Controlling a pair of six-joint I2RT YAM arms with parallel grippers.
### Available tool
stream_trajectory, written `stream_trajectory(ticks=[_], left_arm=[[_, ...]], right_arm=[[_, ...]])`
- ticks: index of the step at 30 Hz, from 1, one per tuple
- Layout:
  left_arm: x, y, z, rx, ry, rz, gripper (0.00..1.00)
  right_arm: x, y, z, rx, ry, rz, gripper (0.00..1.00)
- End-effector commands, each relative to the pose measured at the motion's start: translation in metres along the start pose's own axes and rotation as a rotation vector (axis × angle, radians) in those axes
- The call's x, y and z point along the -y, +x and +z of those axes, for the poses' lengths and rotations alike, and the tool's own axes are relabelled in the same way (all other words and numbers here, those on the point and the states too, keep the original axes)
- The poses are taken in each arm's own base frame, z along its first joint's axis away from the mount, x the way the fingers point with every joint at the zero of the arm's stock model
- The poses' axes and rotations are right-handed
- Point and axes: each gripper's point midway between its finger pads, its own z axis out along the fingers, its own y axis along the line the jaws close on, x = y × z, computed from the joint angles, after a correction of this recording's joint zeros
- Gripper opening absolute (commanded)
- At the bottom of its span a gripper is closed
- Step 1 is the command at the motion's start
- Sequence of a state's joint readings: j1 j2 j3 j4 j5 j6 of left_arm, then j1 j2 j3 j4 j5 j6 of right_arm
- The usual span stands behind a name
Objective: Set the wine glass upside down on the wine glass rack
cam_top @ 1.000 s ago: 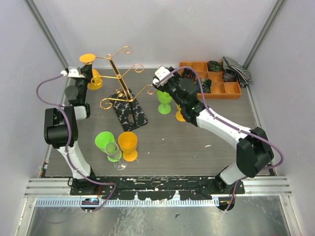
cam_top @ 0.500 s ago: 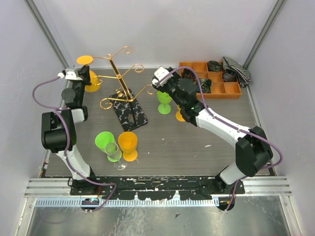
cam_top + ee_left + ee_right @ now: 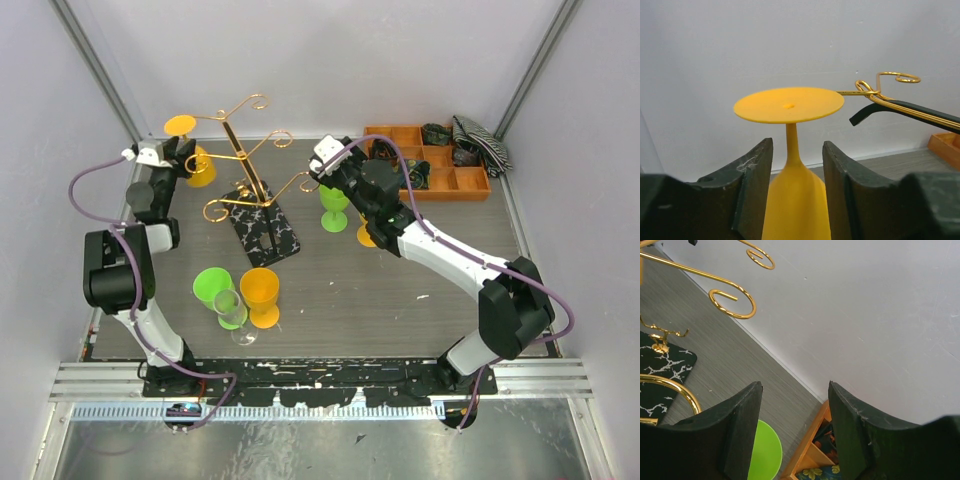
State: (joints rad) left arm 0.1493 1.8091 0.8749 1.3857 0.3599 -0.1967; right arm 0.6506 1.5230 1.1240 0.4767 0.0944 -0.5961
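Orange wine glass (image 3: 790,105), foot up, stands at upper left, beside a scroll of the wine glass rack (image 3: 270,235). Left gripper (image 3: 797,146) flanks its bowl; I cannot tell whether it grips. Right gripper (image 3: 795,390) gapes, holding nothing.

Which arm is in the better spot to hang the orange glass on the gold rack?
Left. The left gripper has its fingers either side of the upside-down orange glass, right by the gold rack. The right gripper is empty, above a green glass.
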Motion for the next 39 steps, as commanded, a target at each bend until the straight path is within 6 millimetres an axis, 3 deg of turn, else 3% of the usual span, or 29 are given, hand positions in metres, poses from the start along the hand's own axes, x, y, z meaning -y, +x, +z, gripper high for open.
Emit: stream_trajectory(ticks=[1,3,9,17,21,25,26,33,39], left_arm=[[0.005,-0.005,-0.006,0.023,0.001,0.0,0.57],[0.005,-0.006,-0.008,0.022,-0.008,-0.002,0.65],[-0.01,-0.001,-0.028,-0.002,-0.113,0.019,0.77],[-0.022,-0.006,-0.055,-0.068,-0.224,0.052,0.82],[-0.031,-0.026,-0.07,-0.129,-0.319,0.089,0.84],[-0.032,-0.034,-0.091,-0.242,-0.361,0.151,0.84],[-0.029,-0.044,-0.097,-0.24,-0.362,0.171,0.84],[-0.019,-0.066,-0.127,-0.354,-0.393,0.171,0.84],[0.007,-0.101,-0.117,-0.37,-0.305,0.13,0.84]], right_arm=[[0.017,-0.025,-0.001,0.061,0.045,0.026,0.61],[0.017,-0.023,-0.001,0.059,0.044,0.028,0.61],[0.015,-0.023,-0.001,0.058,0.041,0.034,0.61],[0.017,-0.022,-0.002,0.047,0.056,0.069,0.61],[0.019,-0.019,0.002,0.003,0.054,0.138,0.64],[0.037,-0.018,0.011,-0.057,0.082,0.255,0.64],[0.041,-0.015,0.012,-0.069,0.086,0.275,0.65],[0.078,0.007,0.016,-0.157,0.183,0.422,0.66],[0.085,0.05,0.009,-0.352,0.146,0.63,0.65]])
